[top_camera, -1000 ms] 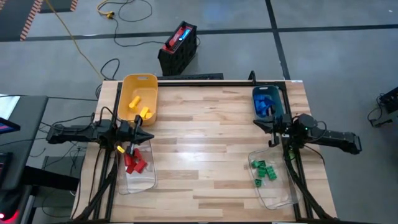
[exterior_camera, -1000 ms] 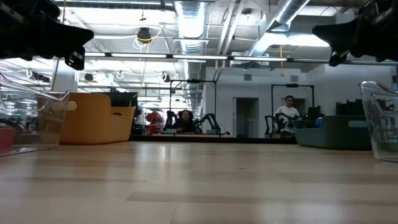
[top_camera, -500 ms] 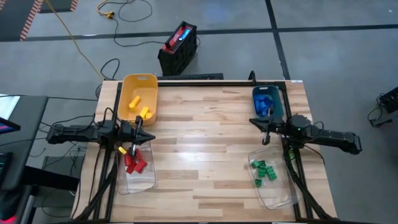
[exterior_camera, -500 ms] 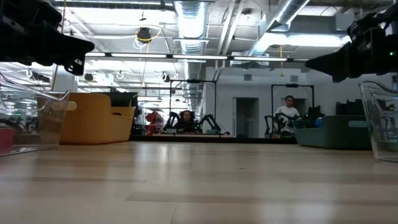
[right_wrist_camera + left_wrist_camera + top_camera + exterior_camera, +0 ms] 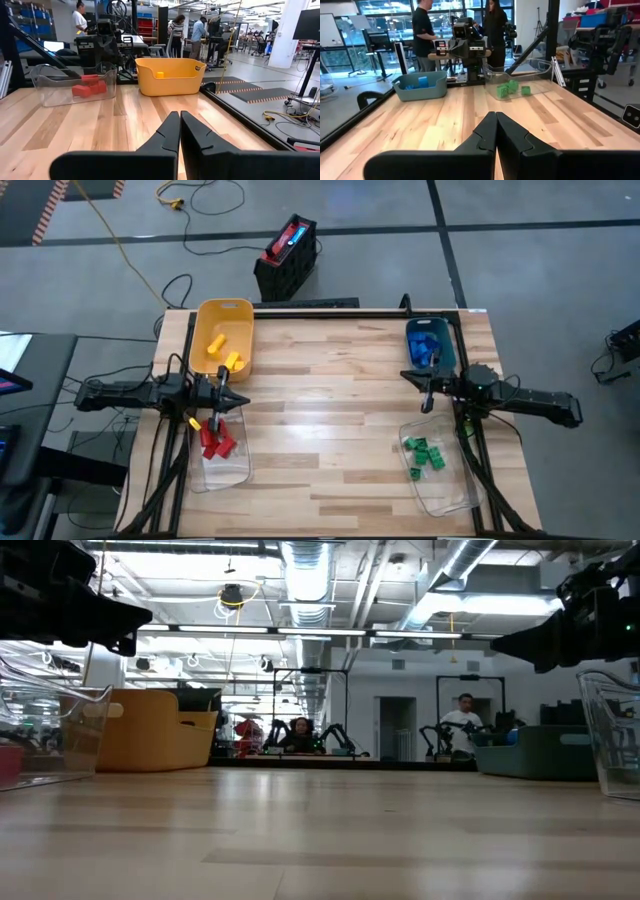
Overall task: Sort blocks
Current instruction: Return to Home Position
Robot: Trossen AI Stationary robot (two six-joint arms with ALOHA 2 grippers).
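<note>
The blocks lie in four bins. Yellow blocks [image 5: 222, 351] are in the yellow bin [image 5: 243, 310], and red blocks [image 5: 215, 443] are in the left clear bin [image 5: 232, 473]. Blue blocks [image 5: 426, 347] fill the teal bin [image 5: 450, 340], and green blocks [image 5: 424, 455] sit in the right clear bin [image 5: 450, 495]. My left gripper [image 5: 243, 401] hangs shut and level above the table between the yellow bin and the left clear bin. My right gripper [image 5: 405, 375] hangs shut and level just in front of the teal bin. In the wrist views both hold nothing: left [image 5: 496, 119], right [image 5: 179, 117].
Bare wood runs across the table's middle between the two pairs of bins. A small yellow piece [image 5: 195, 421] shows at the left clear bin's far end, under the left arm. People stand in the room beyond the table [image 5: 463, 720]. A black and red case [image 5: 288, 252] sits on the floor.
My right gripper has moved a little toward the table's left and far side and tipped from slanting up to level, then held still. The blocks and bins have stayed in place.
</note>
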